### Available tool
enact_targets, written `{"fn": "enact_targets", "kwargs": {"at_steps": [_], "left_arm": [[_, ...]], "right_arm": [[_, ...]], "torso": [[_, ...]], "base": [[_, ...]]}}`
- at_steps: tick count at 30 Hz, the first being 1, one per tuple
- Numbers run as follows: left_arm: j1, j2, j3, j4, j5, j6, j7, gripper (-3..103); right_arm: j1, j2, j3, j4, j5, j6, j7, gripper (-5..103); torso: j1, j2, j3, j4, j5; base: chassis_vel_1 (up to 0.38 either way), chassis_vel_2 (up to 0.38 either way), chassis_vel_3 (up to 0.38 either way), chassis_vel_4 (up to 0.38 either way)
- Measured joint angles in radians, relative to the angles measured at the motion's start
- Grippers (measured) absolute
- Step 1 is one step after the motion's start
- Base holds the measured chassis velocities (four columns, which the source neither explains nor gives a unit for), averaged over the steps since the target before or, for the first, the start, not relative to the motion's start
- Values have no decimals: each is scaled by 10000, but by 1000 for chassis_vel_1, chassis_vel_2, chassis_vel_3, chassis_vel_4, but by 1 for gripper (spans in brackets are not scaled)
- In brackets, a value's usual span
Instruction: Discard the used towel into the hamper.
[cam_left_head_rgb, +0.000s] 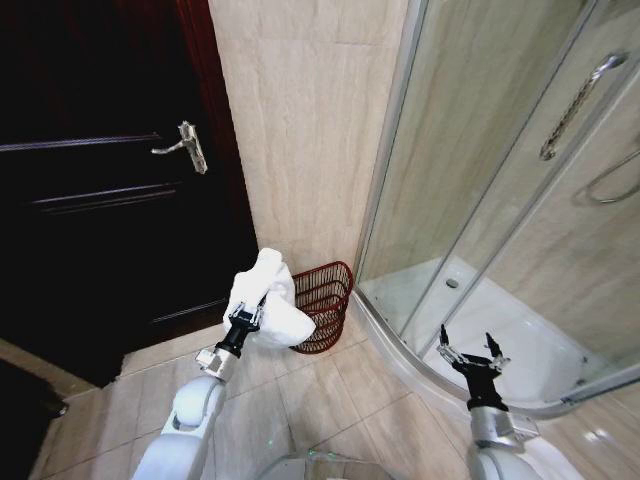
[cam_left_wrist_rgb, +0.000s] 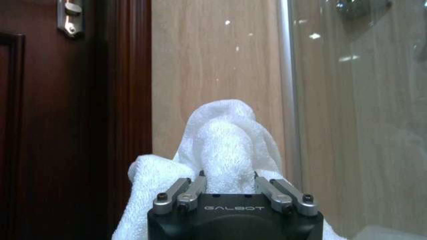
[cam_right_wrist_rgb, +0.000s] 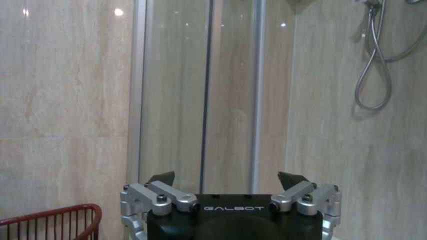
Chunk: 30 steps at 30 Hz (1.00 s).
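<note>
Beige stone tiles cover the wall and the floor of this bathroom, with a dark wooden door on my left and a curved glass shower enclosure on my right. From the head view I see the hamper standing on the floor against the wall, between the door frame and the shower's edge: a small round dark red wire basket with thin upright ribs and a thicker rim, slightly narrower at the base. Its rim also shows at the edge of the right wrist view.

My left gripper is raised at the end of a forward-reaching arm, and its fingers are clamped on the towel. That towel is white terry cloth, bunched into a thick lump that rises above the fingers and droops around them on both sides. In the head view it hangs in front of the hamper's near left rim, partly covering it; I can't tell whether cloth and rim are touching.

My right gripper is held up well apart from the hamper, over the floor by the shower's curved sill. Its fingers are spread wide with nothing between them, pointing toward the glass panels and the shower hose on the far wall.
</note>
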Motion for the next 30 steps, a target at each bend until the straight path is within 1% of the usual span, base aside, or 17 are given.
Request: {"fn": "enact_targets", "kwargs": {"at_steps": [2,4,5,8,10,12,13,16,17,19,20,21,24,26,27,29,30], "left_arm": [[-97,39,50,-37,-59,35,116,24],[-349,199,325,-311,-180,301,360,24],[-349,199,325,-311,-180,301,360,24],[-948,754,1161,-462,-576,929,249,24],[-1183,949,1391,-422,-712,1075,207,24],[-2185,1529,2195,-81,-1054,1387,72,24],[-2185,1529,2195,-81,-1054,1387,72,24],[-4105,1941,3416,552,-1337,1772,-223,24],[-4105,1941,3416,552,-1337,1772,-223,24],[-5236,1968,4374,1210,-1457,1998,-460,24],[-5970,1876,4986,1820,-1480,2039,-596,24],[-5970,1876,4986,1820,-1480,2039,-596,24],[-7362,1578,5975,3268,-1480,2034,-677,24],[-7569,1529,6131,3499,-1477,2028,-672,24],[-8085,1435,6513,4217,-1399,2029,-677,24],[-8799,1339,7183,5301,-1186,2512,-998,24],[-8799,1339,7183,5301,-1186,2512,-998,24]], "right_arm": [[4,-33,35,-28,15,-12,31,100],[15,-105,85,-106,69,-35,108,100],[15,-105,85,-106,69,-35,108,100],[21,-187,148,-202,105,-54,155,100],[20,-198,169,-219,106,-55,171,100],[-38,-208,228,-280,99,-59,211,100],[-38,-208,228,-280,99,-59,211,100],[-96,-213,283,-333,82,-59,223,100],[-96,-213,283,-333,82,-59,223,100],[-91,-213,321,-336,87,-60,232,100],[-73,-200,346,-336,95,-61,249,100],[-73,-200,346,-336,95,-61,249,100],[-60,-164,394,-325,158,-62,280,100],[-62,-158,410,-323,168,-62,284,100],[-66,-146,455,-323,194,-54,285,100],[-132,-97,469,-328,221,-4,289,100],[-132,-97,469,-328,221,-4,289,100]], "torso": [[-11,-19,-11,0,0],[-17,-29,-16,0,1],[-17,-29,-16,0,1],[-18,-28,-13,1,0],[-18,-26,-11,1,1],[-13,-12,-2,1,-1],[-13,-12,-2,1,-1],[-4,7,8,-1,2],[-4,7,8,-1,2],[-1,16,14,-2,2],[3,20,19,-2,1],[3,20,19,-2,1],[9,32,25,-3,2],[10,33,27,-3,2],[10,40,28,-2,3],[12,45,32,0,2],[12,45,32,0,2]], "base": [[0,0,0,0],[0,0,0,0],[0,0,0,0],[0,0,0,0],[0,0,0,0],[0,0,0,0],[0,0,0,0],[0,0,0,0],[0,0,0,0],[0,0,0,0],[0,0,0,0],[0,0,0,0],[0,0,0,0],[0,0,0,0],[0,0,0,0],[0,0,0,0],[0,0,0,0]]}}
